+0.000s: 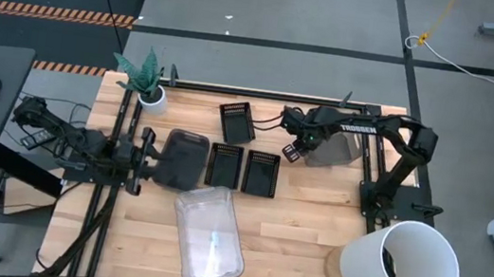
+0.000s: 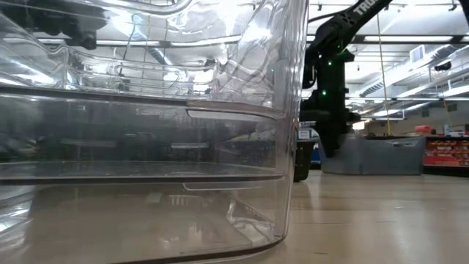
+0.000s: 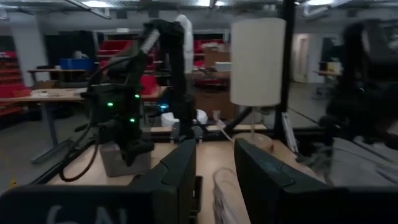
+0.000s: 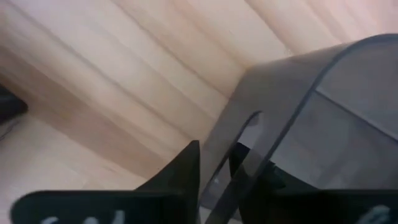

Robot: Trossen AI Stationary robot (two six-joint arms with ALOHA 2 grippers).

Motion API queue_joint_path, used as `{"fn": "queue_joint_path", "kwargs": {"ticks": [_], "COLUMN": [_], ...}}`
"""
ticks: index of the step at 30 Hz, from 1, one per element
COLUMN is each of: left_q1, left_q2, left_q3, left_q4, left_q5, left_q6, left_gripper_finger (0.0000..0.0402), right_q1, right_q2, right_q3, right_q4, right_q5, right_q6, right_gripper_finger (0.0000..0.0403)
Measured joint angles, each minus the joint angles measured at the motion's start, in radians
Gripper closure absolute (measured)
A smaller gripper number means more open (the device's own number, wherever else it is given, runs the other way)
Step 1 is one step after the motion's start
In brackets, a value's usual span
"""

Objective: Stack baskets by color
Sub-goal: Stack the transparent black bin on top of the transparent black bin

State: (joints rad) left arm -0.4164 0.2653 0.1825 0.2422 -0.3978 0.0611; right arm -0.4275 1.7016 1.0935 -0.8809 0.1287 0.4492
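A grey basket (image 1: 333, 150) rests flat on the table at the far right, and my right gripper (image 1: 295, 151) (image 4: 214, 155) is closing on its left end. A dark-grey basket (image 1: 183, 159) lies at the left. Beside it, my left gripper (image 1: 144, 154) (image 3: 214, 171) stands mostly shut and holds nothing. Three small black slotted trays (image 1: 237, 121), (image 1: 223, 165), (image 1: 260, 172) lie in the middle. A clear basket (image 1: 208, 234) (image 2: 146, 147) sits near the front edge. My right gripper is closing on the grey basket's wall (image 4: 219, 163) at its left end, close to a rounded corner. One finger (image 4: 183, 171) is outside the wall and the other (image 4: 249, 171) inside. The fingers come from above, pointing down. The basket's bottom is on the table.
A big white lamp (image 1: 408, 260) stands at the front right corner. A small white pot with a green plant (image 1: 150, 97) is at the far left. Bare wood lies between the trays and the lamp.
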Motion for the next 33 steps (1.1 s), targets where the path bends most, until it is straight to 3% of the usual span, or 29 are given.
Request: {"fn": "queue_joint_path", "kwargs": {"ticks": [6, 11, 20, 28, 33], "left_q1": [0.0, 0.0, 0.0, 0.0, -0.003], "left_q2": [0.001, 0.001, -0.088, -0.258, -0.263], "left_q3": [-0.003, -0.059, -0.067, -0.067, -0.067], "left_q4": [-0.019, 0.027, -0.044, -0.139, -0.157], "left_q5": [0.135, 0.154, 0.148, 0.158, 0.174], "left_q6": [0.01, 0.024, 0.009, 0.029, 0.032], "left_gripper_finger": [0.0285, 0.0285, 0.0285, 0.0285, 0.0285], "right_q1": [0.02, 0.041, 0.097, 0.196, 0.256], "right_q2": [0.0, 0.0, 0.0, 0.0, -0.001], "right_q3": [0.0, 0.0, 0.041, 0.204, 0.324], "right_q4": [-0.02, -0.036, -0.092, -0.223, -0.282], "right_q5": [0.0, 0.0, 0.009, 0.095, 0.143], "right_q6": [0.0, -0.015, -0.027, -0.012, 0.001], "right_gripper_finger": [0.0359, 0.0393, 0.0395, 0.0397, 0.0397]}}
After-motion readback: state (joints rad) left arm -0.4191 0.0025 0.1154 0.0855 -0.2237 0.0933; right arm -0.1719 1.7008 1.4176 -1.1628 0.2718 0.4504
